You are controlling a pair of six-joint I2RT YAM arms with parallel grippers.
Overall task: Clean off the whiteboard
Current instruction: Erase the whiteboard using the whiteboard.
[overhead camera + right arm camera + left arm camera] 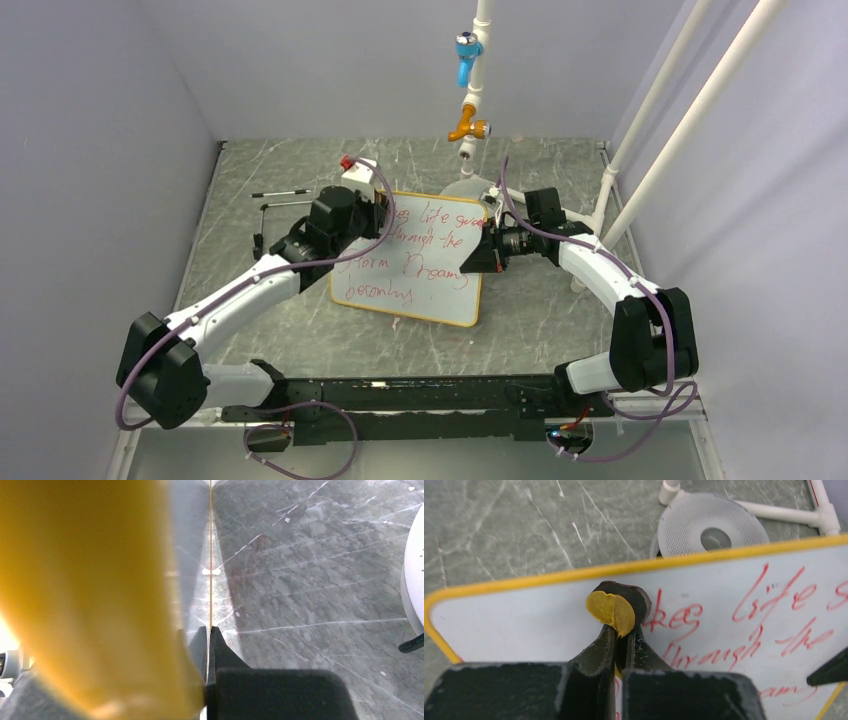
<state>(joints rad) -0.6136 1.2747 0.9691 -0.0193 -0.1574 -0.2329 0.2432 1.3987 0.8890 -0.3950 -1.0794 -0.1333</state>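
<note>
Whiteboard: the whiteboard (420,275) is in the middle of the table (560,300), between the two arms. It has a thin yellow-orange frame.
Writing: red writing (774,600) runs in lines over most of the board. The far left corner is plain white.
Left gripper: the left gripper (621,637) is squeezed tight on a small round pad (616,607). The pad is yellow on one side and dark on the other.
Pad: it touches the board near the far left corner, just left of the first red word.
Right gripper: the right gripper (208,635) pinches the right edge of the whiteboard. Its fingers (220,652) press on both sides of the thin board.
Grey disc: a round grey disc (711,525) with tiny holes lies on the table just past the far edge of the board.
Table: it is grey, with pale lines like stone.
</note>
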